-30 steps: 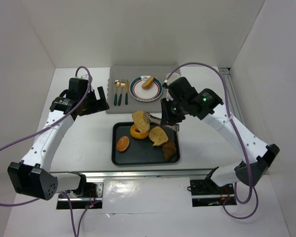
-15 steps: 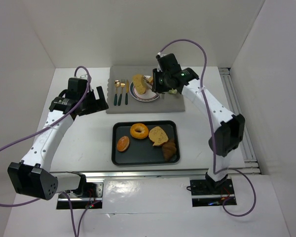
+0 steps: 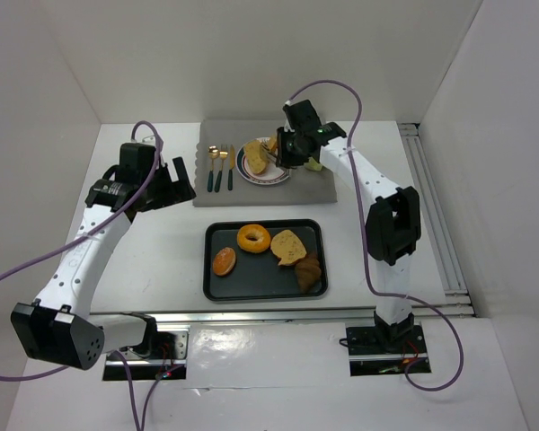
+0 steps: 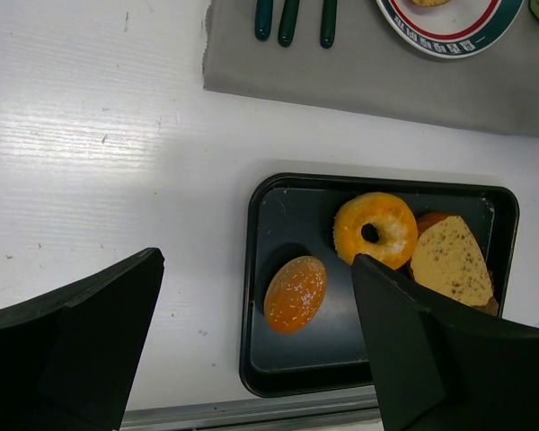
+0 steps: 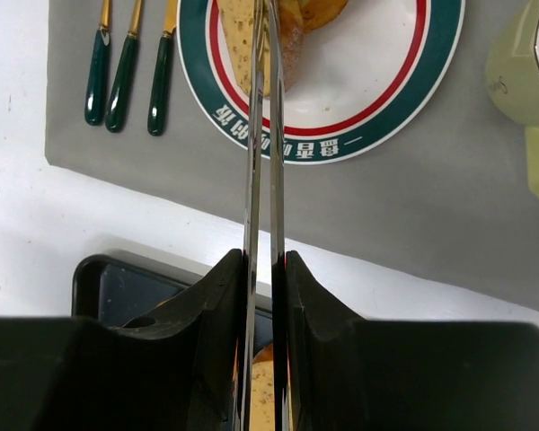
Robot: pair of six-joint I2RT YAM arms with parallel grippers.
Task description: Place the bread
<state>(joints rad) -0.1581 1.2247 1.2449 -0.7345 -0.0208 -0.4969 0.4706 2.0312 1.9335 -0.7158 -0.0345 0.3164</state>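
Note:
My right gripper (image 5: pixel 265 256) is shut on a pair of metal tongs (image 5: pixel 262 144). The tongs reach over the green-and-red rimmed plate (image 5: pixel 341 144) and pinch a seeded slice of bread (image 5: pixel 238 36) at their tips. In the top view that slice (image 3: pixel 255 154) sits tilted at the left side of the plate (image 3: pixel 274 176), beside another piece of bread (image 3: pixel 271 144), with the right gripper (image 3: pixel 290 148) just right of it. My left gripper (image 4: pixel 256 269) is open and holds nothing, hovering above the bare white table left of the black tray.
The black tray (image 3: pixel 251 285) holds a doughnut (image 3: pixel 253 238), an orange bun (image 3: pixel 224 261), a bread slice (image 3: pixel 289 245) and a dark pastry (image 3: pixel 309 272). Green-handled cutlery (image 3: pixel 220 169) lies on the grey mat (image 3: pixel 225 193). A pale green cup (image 5: pixel 521 81) stands right of the plate.
The right arm swung from above the tray to the plate, carrying the bread slice in the tongs. The left arm hardly moved.

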